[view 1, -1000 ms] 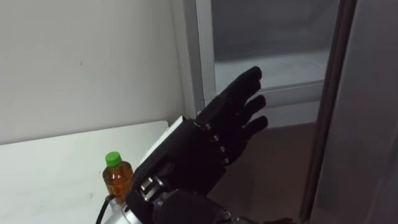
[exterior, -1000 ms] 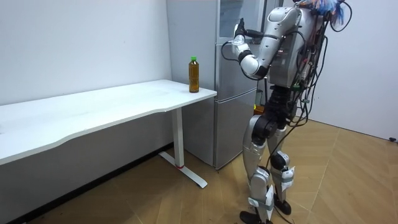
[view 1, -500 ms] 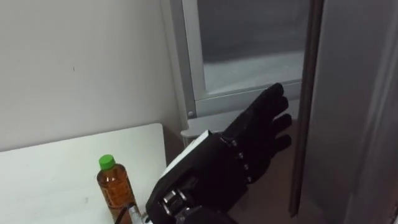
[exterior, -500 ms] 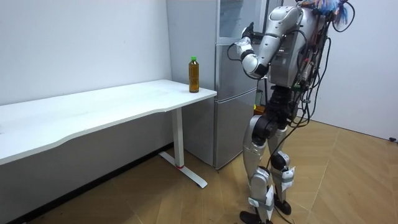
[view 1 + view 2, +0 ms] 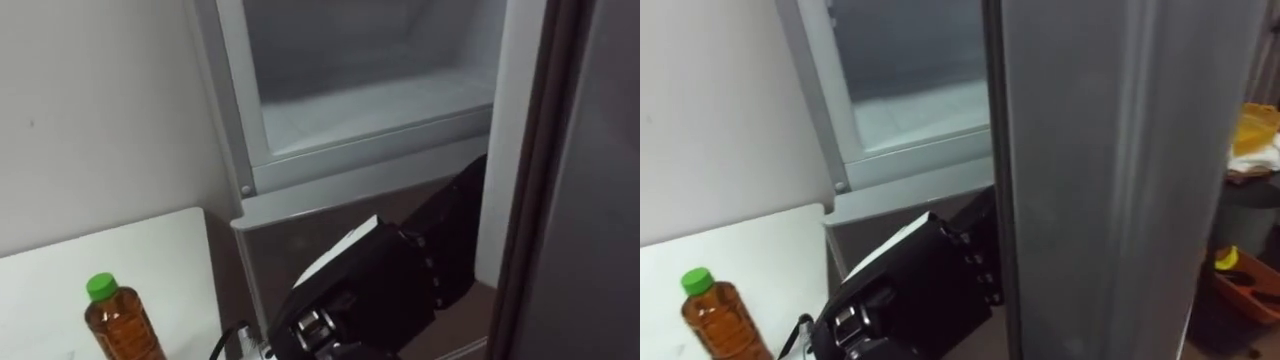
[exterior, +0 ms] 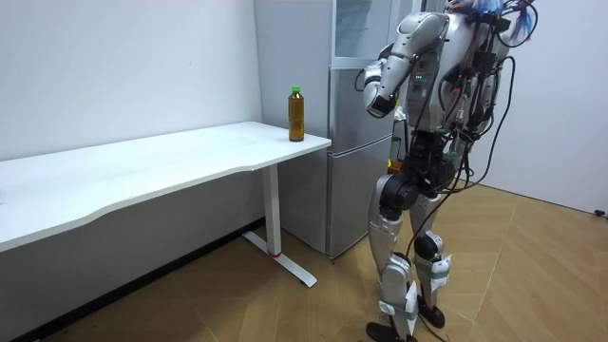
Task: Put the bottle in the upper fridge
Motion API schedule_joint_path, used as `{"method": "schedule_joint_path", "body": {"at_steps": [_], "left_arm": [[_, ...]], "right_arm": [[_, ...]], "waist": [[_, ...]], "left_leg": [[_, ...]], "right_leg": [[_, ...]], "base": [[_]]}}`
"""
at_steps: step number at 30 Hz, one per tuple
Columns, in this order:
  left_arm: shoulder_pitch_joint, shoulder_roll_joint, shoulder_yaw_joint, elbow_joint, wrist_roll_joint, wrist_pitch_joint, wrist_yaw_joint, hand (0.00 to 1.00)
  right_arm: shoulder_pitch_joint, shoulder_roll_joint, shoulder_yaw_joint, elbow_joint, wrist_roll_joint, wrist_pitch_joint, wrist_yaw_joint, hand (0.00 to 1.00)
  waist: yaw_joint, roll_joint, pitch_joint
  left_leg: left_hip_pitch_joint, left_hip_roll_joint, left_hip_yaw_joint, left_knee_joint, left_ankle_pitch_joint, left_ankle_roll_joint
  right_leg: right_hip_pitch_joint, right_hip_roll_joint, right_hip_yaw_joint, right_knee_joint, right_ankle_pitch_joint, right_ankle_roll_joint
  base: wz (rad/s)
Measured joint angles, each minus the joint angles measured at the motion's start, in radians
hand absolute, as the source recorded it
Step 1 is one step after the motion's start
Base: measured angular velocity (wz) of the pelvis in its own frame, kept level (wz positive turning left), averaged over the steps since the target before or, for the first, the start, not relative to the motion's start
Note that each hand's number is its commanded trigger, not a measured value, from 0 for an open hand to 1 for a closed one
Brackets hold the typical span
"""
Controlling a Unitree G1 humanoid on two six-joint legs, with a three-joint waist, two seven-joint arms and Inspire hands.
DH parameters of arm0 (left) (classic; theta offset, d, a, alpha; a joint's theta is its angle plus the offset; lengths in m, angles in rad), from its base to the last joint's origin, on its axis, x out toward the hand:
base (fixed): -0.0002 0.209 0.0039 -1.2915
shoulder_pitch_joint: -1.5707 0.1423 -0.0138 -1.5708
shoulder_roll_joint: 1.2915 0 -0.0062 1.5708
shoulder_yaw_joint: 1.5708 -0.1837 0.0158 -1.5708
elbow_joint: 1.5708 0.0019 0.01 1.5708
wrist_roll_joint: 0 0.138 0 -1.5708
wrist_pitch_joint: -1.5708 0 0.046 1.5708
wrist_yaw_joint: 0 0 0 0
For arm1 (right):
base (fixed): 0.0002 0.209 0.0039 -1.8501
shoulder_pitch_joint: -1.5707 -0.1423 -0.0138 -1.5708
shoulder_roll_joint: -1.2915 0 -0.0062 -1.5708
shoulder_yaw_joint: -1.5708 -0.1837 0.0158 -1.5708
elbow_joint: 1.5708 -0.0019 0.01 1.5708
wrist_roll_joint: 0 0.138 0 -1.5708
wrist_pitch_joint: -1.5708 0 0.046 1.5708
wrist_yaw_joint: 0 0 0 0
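The bottle [image 5: 120, 322] holds amber drink under a green cap and stands upright on the white table's [image 5: 90, 262] corner nearest the fridge, also seen in the room view [image 6: 296, 114]. No hand touches it. My left hand [image 5: 400, 285] is raised right of the bottle, below the open upper fridge compartment [image 5: 370, 90]. Its straight fingers [image 5: 455, 225] reach against the inner edge of the open grey door [image 5: 585, 200]. In the right eye view the door [image 5: 1110, 180] hides those fingers.
I stand upright close before the tall grey fridge [image 6: 353, 142], with the table [image 6: 171, 157] to my left along the wall. The lower fridge door [image 5: 330, 225] is closed. An orange box [image 5: 1245, 280] sits on the floor beyond the door.
My left hand moved right and lower, from before the compartment to the door's inner edge, the arm drawn toward my chest. My head view shifted. The bottle stayed put.
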Motion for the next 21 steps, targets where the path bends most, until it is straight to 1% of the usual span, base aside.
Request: {"method": "schedule_joint_path", "body": {"at_steps": [1, 3, 5, 8, 10, 11, 12, 13, 15, 16, 17, 18, 19, 20, 21], "left_arm": [[-0.006, 0.000, 0.000, 0.003, 0.000, 0.000, 0.000, 0.00], [-0.031, 0.001, -0.012, 0.008, -0.007, 0.000, 0.002, 0.00], [-0.043, -0.001, -0.026, 0.008, -0.013, 0.000, 0.008, 0.00], [-0.059, -0.003, -0.052, 0.008, -0.015, 0.000, 0.021, 0.00], [-0.059, -0.007, -0.074, 0.008, -0.014, 0.000, 0.033, 0.00], [-0.059, -0.009, -0.079, 0.008, -0.014, 0.000, 0.040, 0.00], [-0.063, -0.012, -0.081, 0.011, -0.015, 0.000, 0.051, 0.00], [-0.067, -0.013, -0.085, 0.013, -0.017, 0.000, 0.054, 0.00], [-0.091, -0.023, -0.088, 0.036, -0.023, 0.000, 0.064, 0.00], [-0.098, -0.025, -0.094, 0.042, -0.024, 0.000, 0.067, 0.00], [-0.109, -0.029, -0.108, 0.054, -0.032, 0.003, 0.072, 0.00], [-0.115, -0.040, -0.111, 0.056, -0.043, 0.010, 0.078, 0.00], [-0.119, -0.045, -0.112, 0.057, -0.044, 0.013, 0.079, 0.00], [-0.129, -0.048, -0.117, 0.063, -0.062, 0.019, 0.081, 0.00], [-0.138, -0.048, -0.125, 0.068, -0.079, 0.027, 0.086, 0.00]], "right_arm": [[0.000, 0.000, 0.001, 0.000, 0.006, 0.000, 0.002, 0.00], [-0.004, -0.004, 0.005, 0.001, 0.035, 0.001, 0.002, 0.00], [-0.002, -0.004, 0.009, 0.001, 0.051, 0.001, -0.004, 0.00], [-0.009, -0.007, 0.032, -0.004, 0.057, 0.001, -0.026, 0.00], [-0.018, -0.007, 0.039, 0.000, 0.048, 0.001, -0.034, 0.00], [-0.024, -0.007, 0.040, 0.000, 0.044, 0.001, -0.036, 0.00], [-0.028, -0.009, 0.040, 0.000, 0.043, 0.001, -0.037, 0.00], [-0.028, -0.010, 0.040, 0.000, 0.043, 0.001, -0.038, 0.00], [-0.037, -0.013, 0.040, -0.001, 0.043, 0.003, -0.044, 0.00], [-0.039, -0.014, 0.041, 0.000, 0.043, 0.003, -0.045, 0.00], [-0.045, -0.014, 0.041, 0.000, 0.046, 0.014, -0.046, 0.00], [-0.048, -0.014, 0.040, 0.000, 0.048, 0.025, -0.046, 0.00], [-0.049, -0.015, 0.040, -0.002, 0.050, 0.030, -0.045, 0.00], [-0.054, -0.018, 0.040, -0.005, 0.049, 0.043, -0.044, 0.00], [-0.058, -0.023, 0.040, -0.006, 0.049, 0.045, -0.043, 0.00]], "waist": [[0.000, 0.001, 0.0007], [0.000, 0.007, 0.0040], [-0.002, 0.012, 0.0056], [-0.006, 0.025, -0.0027], [-0.014, 0.029, -0.0021], [-0.026, 0.035, -0.0017], [-0.038, 0.041, -0.0013], [-0.043, 0.044, -0.0015], [-0.055, 0.056, -0.0015], [-0.057, 0.058, -0.0018], [-0.069, 0.061, -0.0020], [-0.083, 0.061, -0.0019], [-0.086, 0.061, -0.0019], [-0.087, 0.061, -0.0020], [-0.092, 0.061, -0.0021]], "left_leg": [[-0.001, 0.001, 0.006, 0.000, 0.000, 0.000], [-0.006, 0.012, 0.022, -0.001, -0.004, -0.002], [-0.007, 0.013, 0.032, -0.004, -0.004, -0.002], [-0.010, 0.015, 0.056, -0.002, -0.005, -0.004], [-0.009, 0.018, 0.078, 0.011, -0.005, -0.004], [-0.006, 0.018, 0.096, 0.015, -0.005, -0.004], [-0.002, 0.020, 0.107, 0.019, -0.005, -0.004], [-0.001, 0.021, 0.112, 0.020, -0.005, -0.004], [-0.001, 0.030, 0.151, 0.021, -0.005, -0.004], [-0.001, 0.029, 0.159, 0.021, -0.005, -0.004], [0.000, 0.031, 0.169, 0.021, -0.005, -0.004], [0.005, 0.033, 0.184, 0.020, -0.005, -0.004], [0.009, 0.034, 0.190, 0.018, -0.005, -0.004], [0.016, 0.037, 0.207, 0.020, -0.005, -0.004], [0.020, 0.039, 0.217, 0.021, -0.004, -0.004]], "right_leg": [[-0.003, 0.001, 0.002, 0.000, 0.001, -0.001], [-0.017, 0.005, 0.015, 0.000, 0.005, -0.002], [-0.022, 0.009, 0.028, -0.001, 0.008, -0.003], [-0.034, 0.013, 0.044, 0.002, 0.014, -0.006], [-0.036, 0.013, 0.052, 0.002, 0.016, -0.006], [-0.036, 0.013, 0.058, 0.001, 0.017, -0.007], [-0.037, 0.013, 0.062, 0.002, 0.017, -0.007], [-0.038, 0.014, 0.067, 0.002, 0.017, -0.007], [-0.061, 0.017, 0.090, 0.005, 0.019, -0.010], [-0.067, 0.020, 0.099, 0.006, 0.021, -0.011], [-0.070, 0.024, 0.112, 0.002, 0.025, -0.013], [-0.071, 0.028, 0.123, 0.001, 0.026, -0.014], [-0.072, 0.031, 0.132, 0.001, 0.026, -0.015], [-0.074, 0.036, 0.152, 0.001, 0.028, -0.017], [-0.077, 0.039, 0.167, 0.001, 0.030, -0.019]], "base": [[-0.22], [-0.19], [-0.17], [-0.23], [-0.26], [-0.30], [-0.32], [-0.36], [-0.46], [-0.48], [-0.39], [-0.34], [-0.40], [-0.49], [-0.46]]}}
